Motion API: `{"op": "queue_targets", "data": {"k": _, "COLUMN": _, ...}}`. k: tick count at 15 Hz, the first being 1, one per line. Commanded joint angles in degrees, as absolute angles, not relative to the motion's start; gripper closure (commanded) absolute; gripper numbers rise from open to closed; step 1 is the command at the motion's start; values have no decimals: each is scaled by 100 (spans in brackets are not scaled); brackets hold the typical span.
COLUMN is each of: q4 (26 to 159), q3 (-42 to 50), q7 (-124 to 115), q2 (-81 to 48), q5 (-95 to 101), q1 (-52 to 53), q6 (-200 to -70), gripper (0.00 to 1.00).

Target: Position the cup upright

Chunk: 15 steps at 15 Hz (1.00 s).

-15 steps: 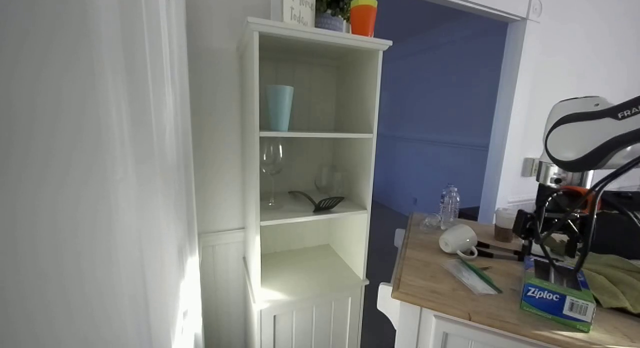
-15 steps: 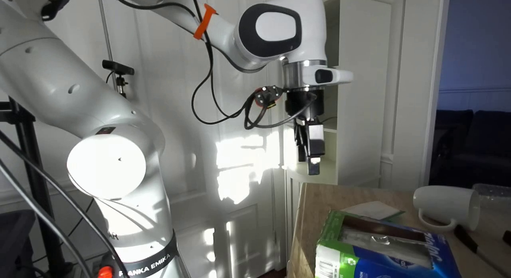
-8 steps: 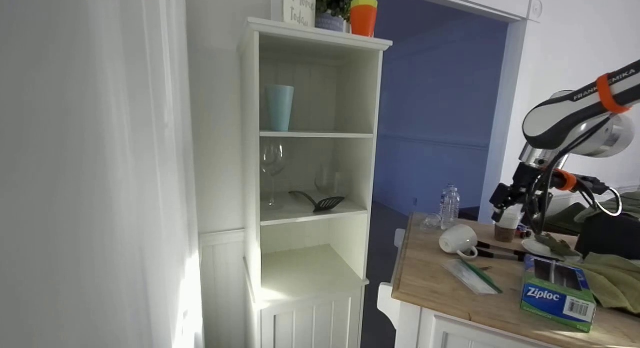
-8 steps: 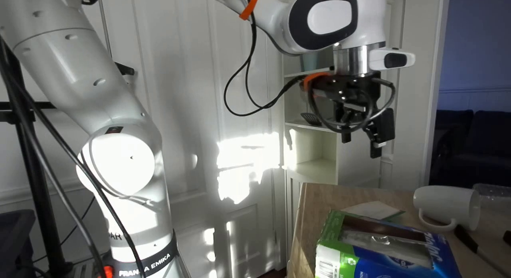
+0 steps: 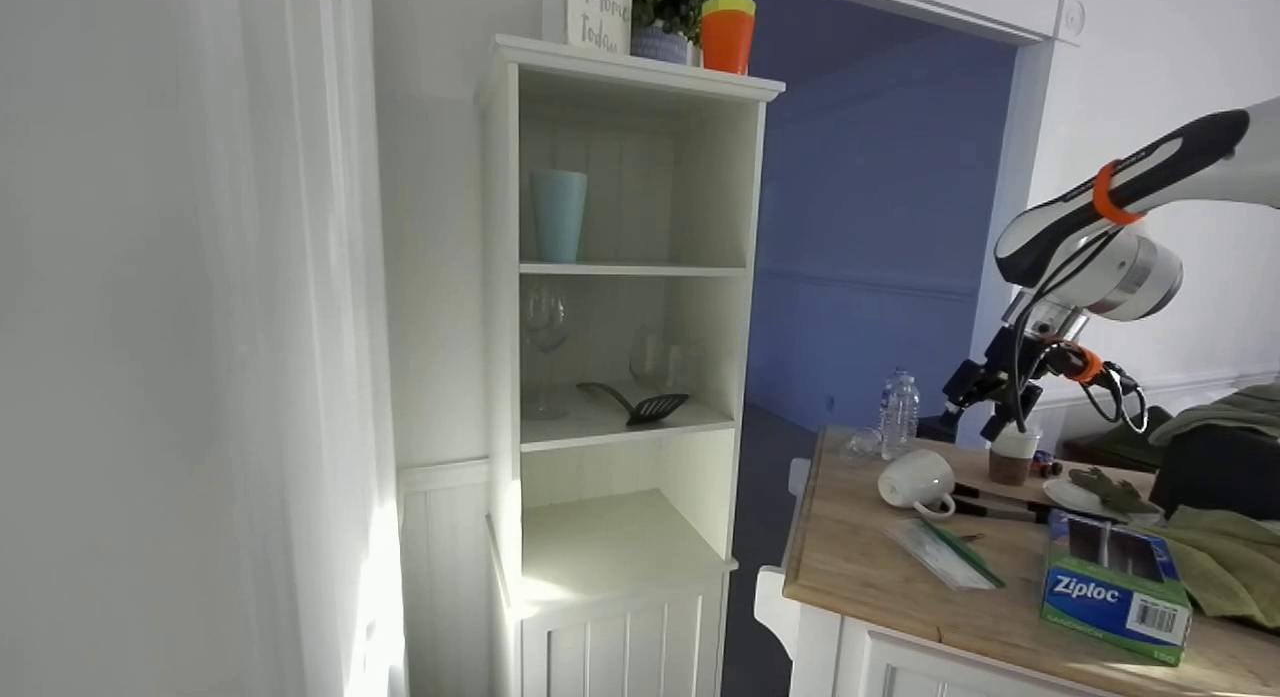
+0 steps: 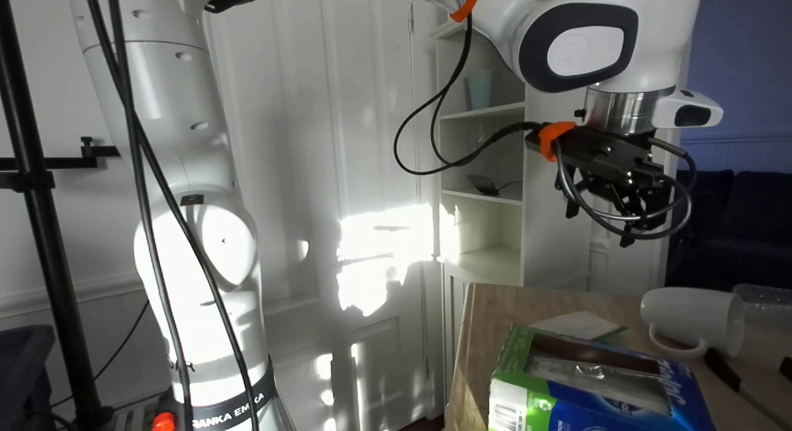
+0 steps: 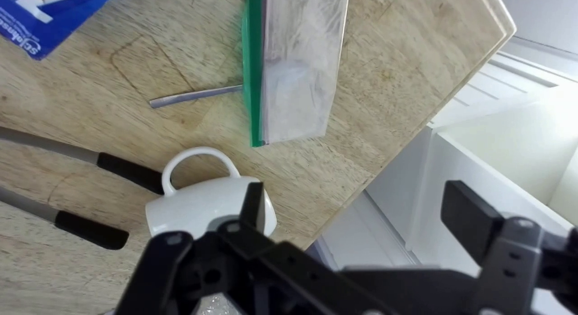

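The cup is a plain white mug with a handle, lying on its side on the wooden table; it shows in both exterior views (image 5: 915, 477) (image 6: 696, 316) and in the wrist view (image 7: 198, 209). Its handle lies out to one side, beside the black tongs handle. My gripper (image 7: 359, 211) is open and empty, with its fingers wide apart. It hangs in the air above the table in both exterior views (image 5: 970, 422) (image 6: 599, 227), higher than the mug and not touching it. In the wrist view one finger covers part of the mug's end.
Tongs (image 7: 131, 172) lie against the mug. A plastic bag with a green edge (image 7: 298, 75) lies near it. A Ziploc box (image 5: 1115, 587), a water bottle (image 5: 898, 417), a cup of brown drink (image 5: 1010, 457) and a plate (image 5: 1075, 495) share the table. A white shelf (image 5: 625, 437) stands beyond the table edge.
The arm has swung across toward the mug's end of the table, and the gripper has turned about the wrist. The mug and the other objects have not moved.
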State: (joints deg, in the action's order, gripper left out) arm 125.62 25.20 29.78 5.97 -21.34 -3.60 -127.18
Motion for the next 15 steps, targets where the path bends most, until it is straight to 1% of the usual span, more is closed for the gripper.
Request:
{"op": "queue_targets", "data": {"k": 1, "q4": 12535, "q3": 2207, "q7": 3001, "q2": 565, "q5": -2171, "q1": -680, "q6": -12688, "gripper": 0}}
{"op": "queue_targets", "data": {"k": 4, "q4": 12518, "q3": 2207, "q7": 3005, "q2": 563, "q5": -2174, "q1": -681, "q6": -12676, "gripper": 0}}
{"op": "queue_targets", "data": {"k": 10, "q4": 11525, "q3": 2142, "q7": 3327, "q2": -496, "q5": -3184, "q1": -1127, "q6": -12500, "gripper": 0}}
{"op": "queue_targets", "data": {"k": 15, "q4": 10720, "q3": 1797, "q7": 4092, "q2": -1350, "q5": -3950, "q1": -1783, "q6": -12066, "gripper": 0}}
